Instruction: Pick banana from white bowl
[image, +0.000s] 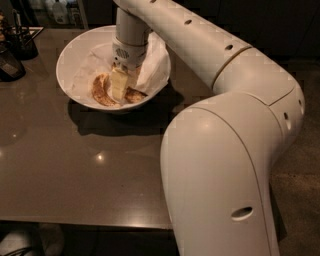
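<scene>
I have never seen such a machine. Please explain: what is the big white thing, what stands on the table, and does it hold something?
The big white shape is a robot arm; its gripper, the grasping end, is down inside the white bowl. This single camera view looks down past the arm onto a dark table. The bowl is lined with crumpled white paper and holds a brown-spotted banana, just left of the gripper. Dark containers stand at the far left. Whether the gripper holds anything, I cannot tell.
</scene>
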